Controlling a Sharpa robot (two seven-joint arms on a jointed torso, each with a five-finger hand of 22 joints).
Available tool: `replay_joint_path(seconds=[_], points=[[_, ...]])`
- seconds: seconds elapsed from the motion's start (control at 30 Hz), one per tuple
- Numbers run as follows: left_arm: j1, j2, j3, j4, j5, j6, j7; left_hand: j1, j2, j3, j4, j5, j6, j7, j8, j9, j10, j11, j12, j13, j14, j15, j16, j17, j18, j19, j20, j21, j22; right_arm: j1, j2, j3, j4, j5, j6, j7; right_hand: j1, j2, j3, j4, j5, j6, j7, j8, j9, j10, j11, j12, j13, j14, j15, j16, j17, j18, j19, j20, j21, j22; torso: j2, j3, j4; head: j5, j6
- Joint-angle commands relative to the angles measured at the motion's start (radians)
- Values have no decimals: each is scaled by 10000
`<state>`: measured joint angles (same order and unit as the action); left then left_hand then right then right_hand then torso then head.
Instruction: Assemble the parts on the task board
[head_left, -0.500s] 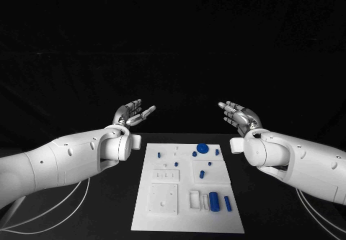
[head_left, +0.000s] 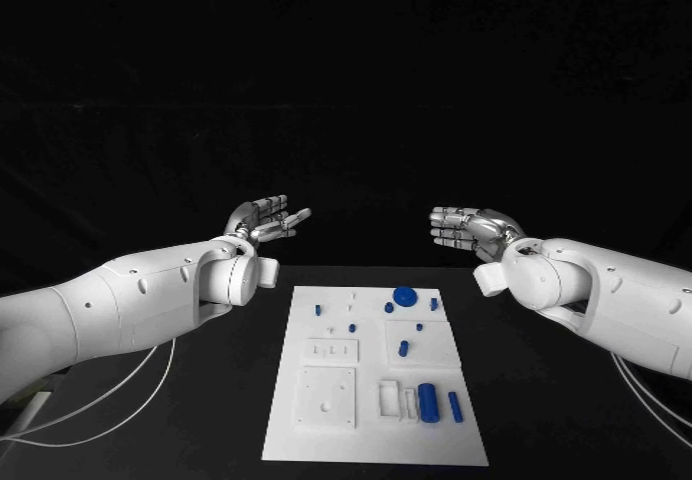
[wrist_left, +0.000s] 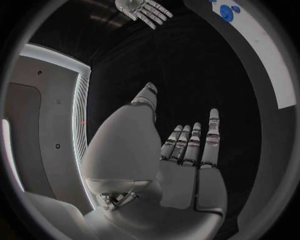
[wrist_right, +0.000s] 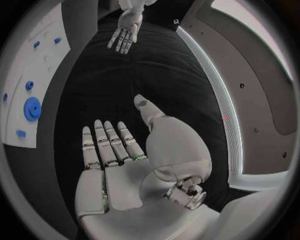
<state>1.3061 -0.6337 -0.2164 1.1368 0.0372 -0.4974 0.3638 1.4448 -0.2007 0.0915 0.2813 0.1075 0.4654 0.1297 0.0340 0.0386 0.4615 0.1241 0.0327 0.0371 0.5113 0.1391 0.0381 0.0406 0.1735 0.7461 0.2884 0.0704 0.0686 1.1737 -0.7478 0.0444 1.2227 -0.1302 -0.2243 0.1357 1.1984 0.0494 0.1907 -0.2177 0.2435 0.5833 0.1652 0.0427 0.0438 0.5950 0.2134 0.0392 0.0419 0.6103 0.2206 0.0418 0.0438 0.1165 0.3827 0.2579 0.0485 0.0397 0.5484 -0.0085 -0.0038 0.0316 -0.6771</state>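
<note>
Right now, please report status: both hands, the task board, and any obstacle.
Left hand open, empty, raised beyond the board. Right hand open, empty, raised likewise. Task board flat on table, blue parts untouched on it. Nothing in the way.

The white task board (head_left: 372, 440) lies flat mid-table; small blue parts (head_left: 427, 402) rest scattered on its right half.
</note>
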Motion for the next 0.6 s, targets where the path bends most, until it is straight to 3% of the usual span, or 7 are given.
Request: replay_joint_path(seconds=[0.03, 0.1, 0.13, 0.23, 0.4, 0.43, 0.6], points=[[32, -205, 15, 216, 52, 661, 97, -253, 671, 128, -784, 3, 1206, 381, 132, 62, 1793, 412, 144, 69, 2282, 389, 264, 117, 290, 807, -187, 241, 67, 1, 217, 6, -626, -4947, -208, 183, 254, -163, 708, -653, 423, 4444, -166, 293, 242, 4705, -645, 152, 158, 4519, -650, 267, 265, -139, 4224, -759, 761, 294, 15, -8, -21, 87, -122], [46, -294, 15, 315, -11, 741, 102, -446, 1117, -14, -1465, 12, 2667, 576, 196, 126, 4885, 606, 248, 159, 4754, 371, 955, 194, -239, 1695, -917, 707, 216, 1, 260, 7, -673, -5902, -82, -1, 248, -400, 1241, -689, 381, 4787, -312, 205, 239, 5103, -794, 167, 165, 4920, -832, 189, 303, -321, 4669, -980, 773, 261, 33, -14, -23, 96, -127], [56, -350, 16, 383, -79, 766, 114, -609, 1368, -192, -1896, -5, 3303, 504, 191, 141, 5449, 473, 218, 189, 5011, 238, 985, 173, -622, 1934, -1235, 822, 214, 0, 284, 8, -690, -6445, 8, -113, 138, -468, 1433, -664, 378, 4912, -326, 214, 244, 5256, -846, 181, 171, 5108, -909, 217, 335, -381, 4878, -1090, 783, 271, 45, -10, -20, 96, -116], [112, -506, 20, 586, -292, 905, 128, -584, 1706, -305, -2447, 44, 4719, 338, 325, 229, 6008, 269, 289, 207, 5457, 33, 1099, 209, -868, 2242, -1523, 979, 201, 1, 332, 10, -658, -7955, 254, -405, 225, -660, 1654, -674, 337, 5221, -413, 230, 284, 5988, -1135, 192, 185, 6585, -1519, 565, 706, -271, 6326, -1651, 1230, 371, 99, -2, -9, 89, -106], [219, -864, 85, 1086, -536, 1407, -35, -638, 1904, -421, -2803, 55, 5024, 294, 305, 240, 6300, 161, 285, 212, 5903, -132, 1145, 241, -993, 2543, -1752, 1190, 208, 3, 368, 48, -392, -10198, 472, -882, 409, -966, 1265, -647, 599, 5333, -477, 207, 269, 6366, -1390, 177, 180, 8973, -2259, 1581, 1580, 187, 8816, -2394, 2238, 729, 331, 10, 10, 41, 27], [244, -939, 123, 1200, -615, 1558, -78, -654, 1942, -433, -2841, 46, 4949, 299, 303, 238, 6283, 161, 286, 212, 5987, -160, 1178, 246, -986, 2614, -1781, 1246, 222, 4, 371, 57, -323, -10599, 493, -975, 506, -1057, 986, -666, 730, 5474, -592, 269, 278, 6439, -1510, 245, 199, 9030, -2405, 3082, 2456, 278, 9457, -2548, 2679, 961, 382, 6, 14, 57, 60], [409, -1222, 225, 1738, -973, 2033, -192, -753, 2055, -568, -3101, 43, 4928, 302, 304, 237, 6259, 159, 287, 212, 6139, -212, 1193, 243, -1033, 2666, -1860, 1418, 220, 8, 347, 84, 6, -12355, 468, -1373, 481, -1161, 1066, -674, 708, 5451, -613, 199, 254, 6393, -1509, 197, 192, 8342, -2466, 6773, 5120, 349, 9813, -2906, 4183, 2124, 702, -8, 136, -100, 199]])
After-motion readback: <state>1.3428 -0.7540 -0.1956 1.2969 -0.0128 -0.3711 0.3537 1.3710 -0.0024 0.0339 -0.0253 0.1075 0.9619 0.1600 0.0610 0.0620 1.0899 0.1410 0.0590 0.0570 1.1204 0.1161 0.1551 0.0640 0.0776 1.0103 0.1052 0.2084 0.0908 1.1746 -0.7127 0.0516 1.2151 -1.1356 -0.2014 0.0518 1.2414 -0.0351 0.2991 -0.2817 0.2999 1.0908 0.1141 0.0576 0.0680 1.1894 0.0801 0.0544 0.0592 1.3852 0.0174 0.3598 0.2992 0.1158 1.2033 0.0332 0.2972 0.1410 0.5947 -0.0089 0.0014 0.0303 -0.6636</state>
